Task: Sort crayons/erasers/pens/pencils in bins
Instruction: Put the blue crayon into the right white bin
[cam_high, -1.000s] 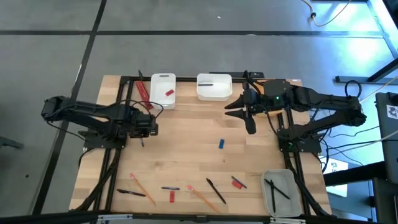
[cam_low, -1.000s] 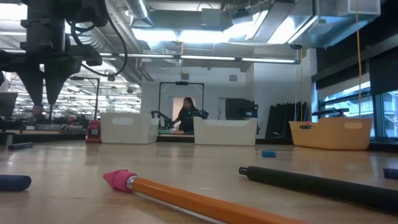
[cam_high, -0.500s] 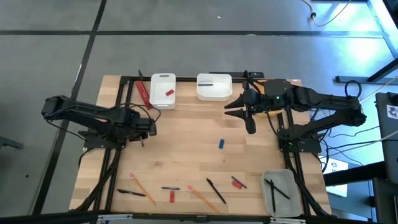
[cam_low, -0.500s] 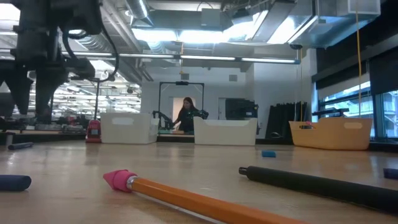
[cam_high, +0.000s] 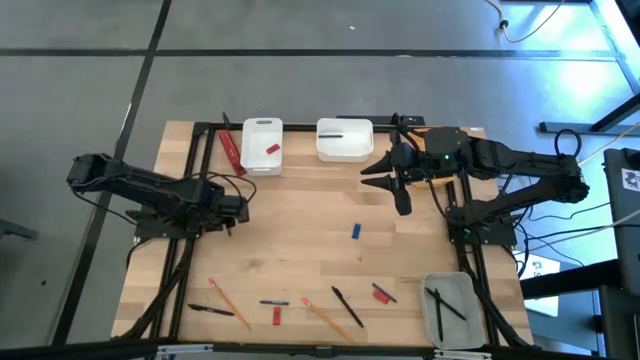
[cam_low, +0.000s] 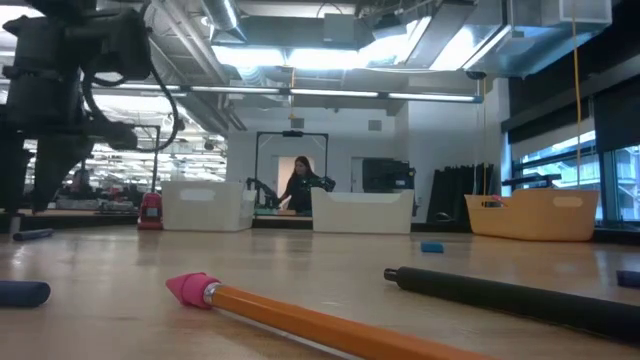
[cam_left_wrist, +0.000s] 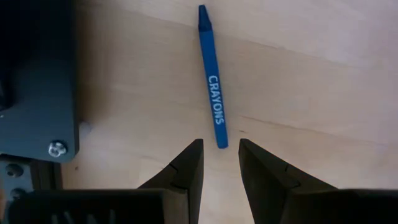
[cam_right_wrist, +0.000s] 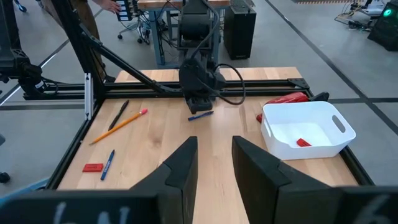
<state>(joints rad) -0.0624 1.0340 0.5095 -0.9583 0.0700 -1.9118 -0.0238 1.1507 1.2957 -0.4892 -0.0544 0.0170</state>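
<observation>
Far left: left gripper (cam_left_wrist: 221, 152) low over the bare wood, fingers apart with nothing between them, tips just short of a blue crayon (cam_left_wrist: 211, 78) lying flat and loose. Next along the far edge: narrow white bin (cam_high: 262, 123) with one red eraser (cam_high: 272, 149) inside. Across the near edge, all loose on the table: two pencils (cam_high: 228, 303), four pens (cam_high: 347, 306) and two more red erasers (cam_high: 383, 294). Further right at the far edge: wider white bin (cam_high: 345, 156) holding a single pen. Mid-table, well apart from everything: a small blue piece (cam_high: 355, 231), eraser or crayon stub, cannot tell which. Right of that: right gripper (cam_high: 388, 188) raised near the wider white bin, fingers apart and empty, waiting. Behind the right arm: yellow-orange bin (cam_low: 530, 225), contents hidden. Near right corner: translucent grey bin (cam_high: 462, 283) with two pens inside. Looks well under half done: four items binned, ten or so left out. Reads as the left gripper lining up on the blue crayon, with no crayon seen in any bin yet.
</observation>
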